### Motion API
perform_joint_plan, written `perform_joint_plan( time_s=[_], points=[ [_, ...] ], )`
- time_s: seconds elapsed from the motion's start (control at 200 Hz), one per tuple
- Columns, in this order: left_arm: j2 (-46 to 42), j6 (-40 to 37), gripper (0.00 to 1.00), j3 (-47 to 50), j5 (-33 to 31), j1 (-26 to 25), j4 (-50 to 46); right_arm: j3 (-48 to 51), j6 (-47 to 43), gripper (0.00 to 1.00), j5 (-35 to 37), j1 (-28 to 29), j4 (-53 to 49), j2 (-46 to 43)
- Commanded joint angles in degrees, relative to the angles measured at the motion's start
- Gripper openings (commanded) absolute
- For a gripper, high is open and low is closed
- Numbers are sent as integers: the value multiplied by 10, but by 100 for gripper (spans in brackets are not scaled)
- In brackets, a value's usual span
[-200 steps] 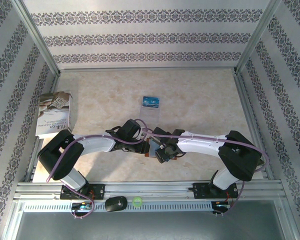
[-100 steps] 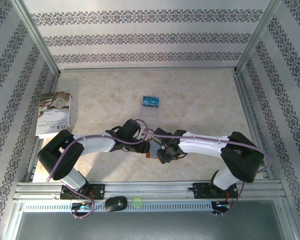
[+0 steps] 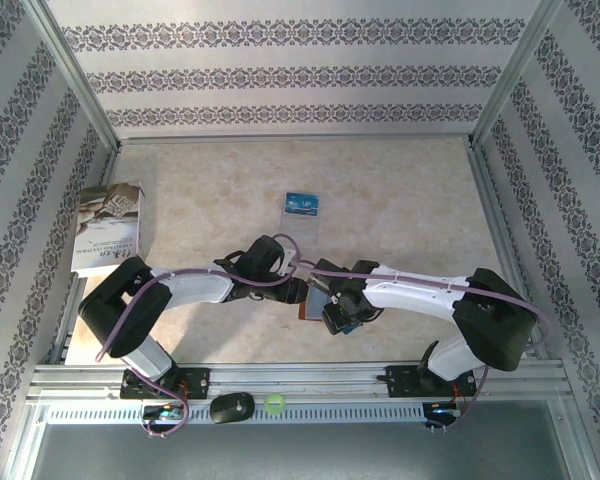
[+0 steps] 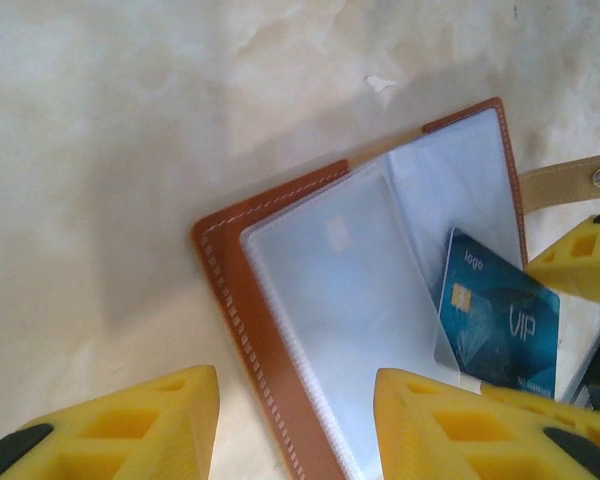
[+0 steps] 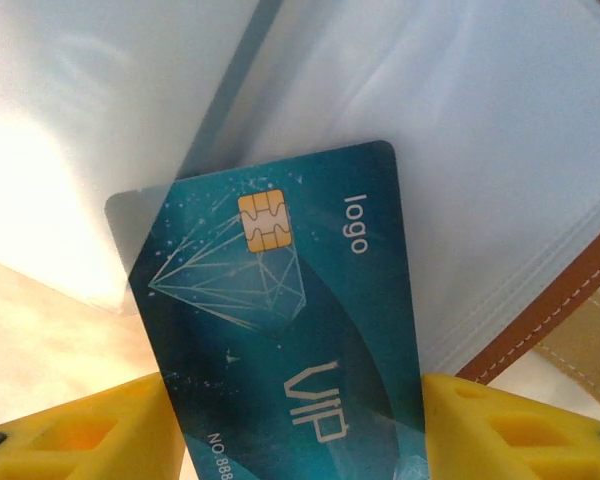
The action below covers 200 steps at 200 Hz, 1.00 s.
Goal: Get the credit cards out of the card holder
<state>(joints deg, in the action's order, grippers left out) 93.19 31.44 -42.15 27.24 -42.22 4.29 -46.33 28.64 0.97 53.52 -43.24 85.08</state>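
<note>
Desk (image 3: 400, 200) held the card holder (image 4: 330, 290); left claw (image 4: 295, 450) gaped; right claw (image 5: 300, 440) flanked the credit card (image 5: 280, 330), grip unclear, so it might slip.

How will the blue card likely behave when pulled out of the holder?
The blue card lies flat and unbent, so probably stiff. Its smooth face, partly out of the clear sleeve, should slide easily and might slip from a grip.

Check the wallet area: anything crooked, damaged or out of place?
The blue card sits crooked, partly out of a clear sleeve in the open card holder, one corner tucked in. The right gripper straddles it. No damage visible.
</note>
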Motion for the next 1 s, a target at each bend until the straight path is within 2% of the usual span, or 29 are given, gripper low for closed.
perform_joint_plan(
  time_s=[0.0, 0.1, 0.23, 0.485, 0.724, 0.884, 0.994],
  points=[
    [36, -16, 44, -27, -1, -15, 40, 1, 11, 59, -6, 8, -2, -7],
    [47, -4, 37, -29, -27, -15, 43, -6, 19, 58, 6, 8, -15, -5],
    [3, -3, 37, -6, -82, -14, 34, -2, 35, 58, 28, 8, -37, -40],
    [-32, -3, 37, 15, -108, -13, 23, 4, 58, 58, 50, 5, -74, -84],
    [-79, 9, 38, 58, -140, -12, 23, -29, 135, 58, 92, 3, 7, -61],
    [-103, 11, 38, 78, -148, -9, 15, -26, 194, 60, 110, 5, 83, -18],
    [-115, 12, 38, 88, -147, -5, 11, -33, 214, 60, 115, 13, 99, 22]
  ],
)
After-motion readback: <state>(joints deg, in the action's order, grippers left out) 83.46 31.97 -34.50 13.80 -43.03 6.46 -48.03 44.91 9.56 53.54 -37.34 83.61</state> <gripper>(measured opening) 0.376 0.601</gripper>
